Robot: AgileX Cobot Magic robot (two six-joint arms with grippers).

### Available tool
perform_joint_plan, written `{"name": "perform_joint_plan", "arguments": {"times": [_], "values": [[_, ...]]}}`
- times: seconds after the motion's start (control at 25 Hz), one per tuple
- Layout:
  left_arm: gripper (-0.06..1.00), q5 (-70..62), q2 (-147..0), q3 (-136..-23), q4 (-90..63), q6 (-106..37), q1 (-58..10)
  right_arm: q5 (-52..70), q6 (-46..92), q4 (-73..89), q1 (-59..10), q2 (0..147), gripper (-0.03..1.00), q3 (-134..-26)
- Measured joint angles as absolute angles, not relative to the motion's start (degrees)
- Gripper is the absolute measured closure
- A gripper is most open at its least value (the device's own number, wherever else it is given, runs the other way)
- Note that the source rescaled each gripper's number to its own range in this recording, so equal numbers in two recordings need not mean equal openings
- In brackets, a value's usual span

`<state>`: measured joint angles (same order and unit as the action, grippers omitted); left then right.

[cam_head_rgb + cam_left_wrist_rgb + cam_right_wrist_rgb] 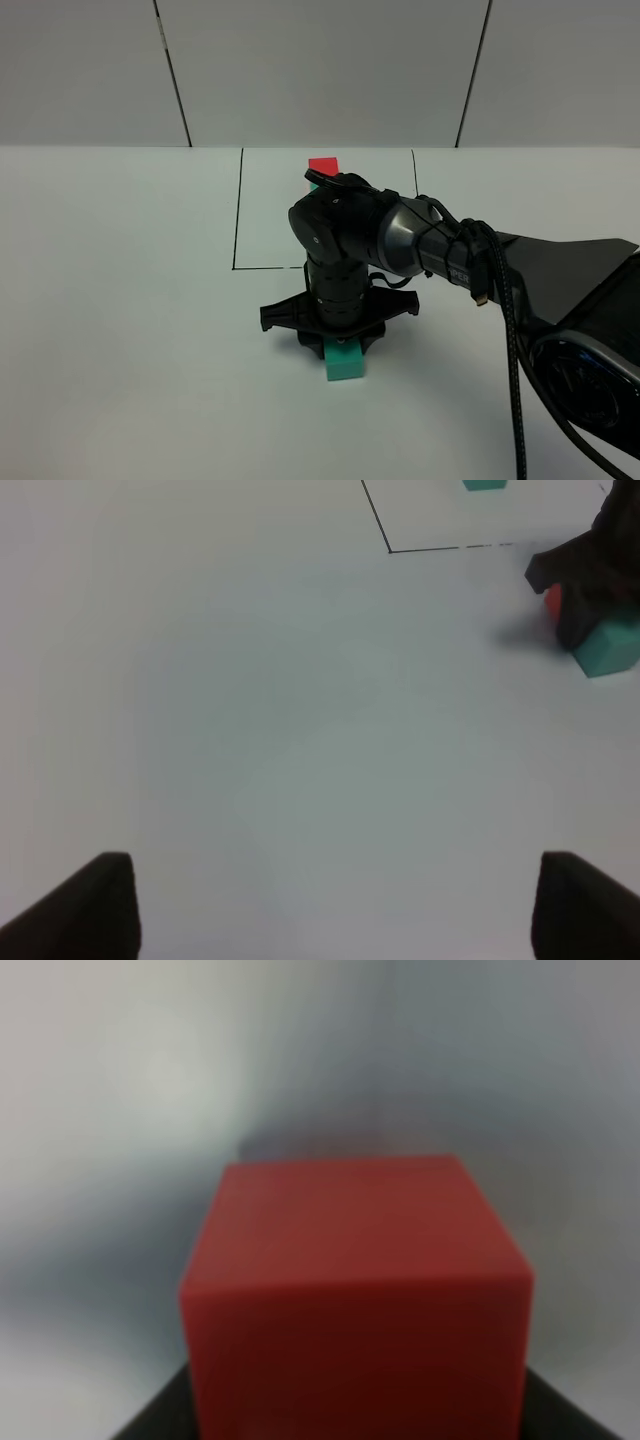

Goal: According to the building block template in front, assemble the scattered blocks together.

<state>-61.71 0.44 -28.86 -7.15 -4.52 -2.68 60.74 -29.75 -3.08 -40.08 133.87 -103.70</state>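
Right gripper (338, 340) pinching red cube (355, 1290), beside teal cube (345, 362) on bench. Left gripper (330, 905) spread, empty. Cubes look light, rigid, matte; grip opposite flat faces.

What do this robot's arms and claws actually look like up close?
The right arm is glossy black with a dark grey metallic segment, rounded at the joints, ending in a ribbed black wrist cylinder and a wide black crossbar above its gripper. Black cables run along it. Of the left gripper, only two matte black finger tips show.
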Motion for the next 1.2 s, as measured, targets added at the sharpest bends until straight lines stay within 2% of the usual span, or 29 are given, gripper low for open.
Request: {"name": "perform_joint_plan", "arguments": {"times": [0.2, 0.32, 0.44, 0.6, 0.64, 0.68, 0.96, 1.2], "values": [[0.27, -61.71, 0.44, -28.86, -6.91, -4.52, -2.68, 60.69, -30.43, -2.78, -39.89, 133.87, 0.97, -103.70], [0.27, -61.71, 0.44, -28.86, -6.91, -4.52, -2.68, 60.79, -30.54, -2.78, -39.71, 133.87, 0.92, -104.13], [0.27, -61.71, 0.44, -28.86, -6.91, -4.52, -2.68, 60.81, -30.54, -2.78, -39.59, 133.87, 0.69, -104.25], [0.27, -61.71, 0.44, -28.86, -6.91, -4.52, -2.68, 60.91, -30.09, -2.78, -39.59, 133.87, 0.17, -104.25], [0.27, -61.71, 0.44, -28.86, -6.91, -4.52, -2.68, 60.99, -29.97, -2.78, -39.59, 133.87, 0.06, -104.25], [0.27, -61.71, 0.44, -28.86, -6.91, -4.52, -2.68, 61.18, -29.54, -2.78, -39.59, 133.74, -0.01, -104.25], [0.27, -61.71, 0.44, -28.86, -6.91, -4.52, -2.68, 64.70, -27.07, -2.20, -36.98, 128.33, -0.03, -104.25], [0.27, -61.71, 0.44, -28.86, -6.91, -4.52, -2.68, 64.70, -26.91, -3.62, -25.91, 120.33, -0.03, -97.37]]}}
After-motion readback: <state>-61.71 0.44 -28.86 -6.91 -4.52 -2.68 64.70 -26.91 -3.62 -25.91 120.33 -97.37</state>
